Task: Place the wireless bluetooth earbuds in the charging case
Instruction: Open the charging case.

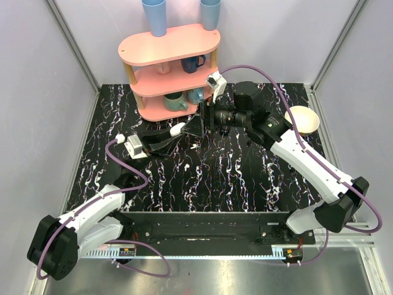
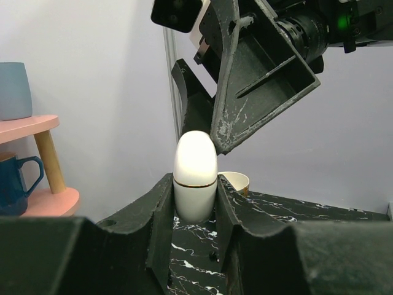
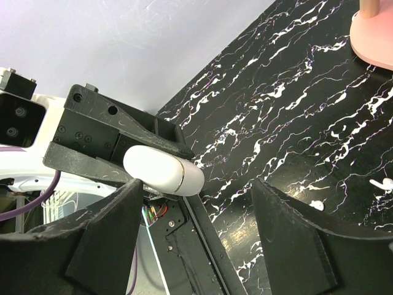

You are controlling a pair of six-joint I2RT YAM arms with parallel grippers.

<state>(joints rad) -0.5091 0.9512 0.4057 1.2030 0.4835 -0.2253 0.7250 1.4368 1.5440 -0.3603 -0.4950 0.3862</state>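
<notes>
My left gripper (image 2: pixel 194 192) is shut on the charging case (image 2: pixel 195 175), a white oval capsule with a thin gold seam, closed and standing upright between the fingers. From above, the case (image 1: pixel 177 129) sits just left of my right gripper (image 1: pixel 195 126). The right gripper (image 3: pixel 196 190) is open and hovers over the case (image 3: pixel 163 169), one finger (image 2: pixel 258 80) hanging close above its top, not touching it. Two tiny white earbuds (image 3: pixel 382 182) (image 3: pixel 317 204) lie on the black marbled table near the shelf foot. They are visible in the top view.
A pink three-tier shelf (image 1: pixel 169 61) with mugs and two blue cups stands at the back, close behind both grippers. A cream bowl (image 1: pixel 303 118) sits at the back right beside the right arm. Grey walls enclose the table.
</notes>
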